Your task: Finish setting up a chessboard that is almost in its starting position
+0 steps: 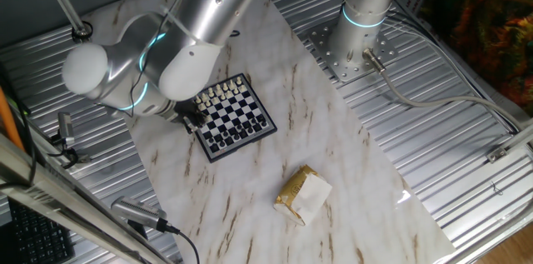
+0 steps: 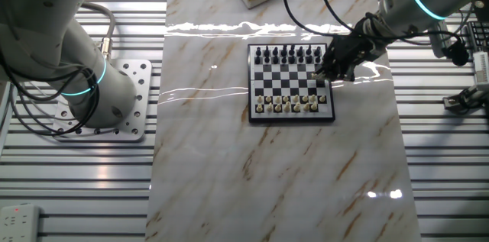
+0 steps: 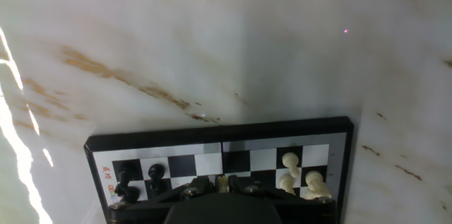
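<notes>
Black-and-white checkered, the chessboard (image 2: 291,82) sits mid-surface (image 2: 275,173), pieces ranked along opposite edges. The end effector (image 2: 327,72) hovers low over one side column, gripping a white piece. A paper packet (image 1: 303,195) lies well apart.

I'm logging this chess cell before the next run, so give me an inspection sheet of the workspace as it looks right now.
Surface: marble-patterned tabletop laid over ribbed metal decking.
Job's things: chessboard near the middle, black pieces along one edge, white pieces along the opposite edge.
Clutter: tan-and-white paper packet lying apart from the board.
Grippers: gripper low over the board's edge at one end of the rows; nearly shut.
Cables: black cable looping over the tabletop to the arm; grey cable running from the arm base.
Surroundings: second arm base on a bolted plate.
</notes>
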Controlling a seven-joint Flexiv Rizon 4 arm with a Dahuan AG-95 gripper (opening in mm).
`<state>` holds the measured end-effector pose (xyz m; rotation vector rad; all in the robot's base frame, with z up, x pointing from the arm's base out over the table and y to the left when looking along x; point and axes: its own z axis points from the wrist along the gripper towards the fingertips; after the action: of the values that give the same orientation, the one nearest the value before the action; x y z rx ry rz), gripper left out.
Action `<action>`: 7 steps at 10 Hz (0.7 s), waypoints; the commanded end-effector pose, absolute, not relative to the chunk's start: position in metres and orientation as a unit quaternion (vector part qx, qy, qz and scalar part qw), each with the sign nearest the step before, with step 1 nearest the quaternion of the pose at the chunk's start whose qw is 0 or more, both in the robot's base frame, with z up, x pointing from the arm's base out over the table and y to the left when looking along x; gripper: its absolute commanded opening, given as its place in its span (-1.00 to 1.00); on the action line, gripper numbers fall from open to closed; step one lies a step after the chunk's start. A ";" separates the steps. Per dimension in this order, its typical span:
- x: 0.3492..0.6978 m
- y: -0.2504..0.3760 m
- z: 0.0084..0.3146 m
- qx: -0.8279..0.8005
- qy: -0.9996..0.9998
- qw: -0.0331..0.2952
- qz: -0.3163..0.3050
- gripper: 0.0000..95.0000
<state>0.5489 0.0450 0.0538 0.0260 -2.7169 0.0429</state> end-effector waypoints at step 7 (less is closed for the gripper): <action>0.569 0.005 0.111 0.070 -0.988 0.135 0.007 -1.00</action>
<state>0.5687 0.0066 0.1090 0.1928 -2.8465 0.0214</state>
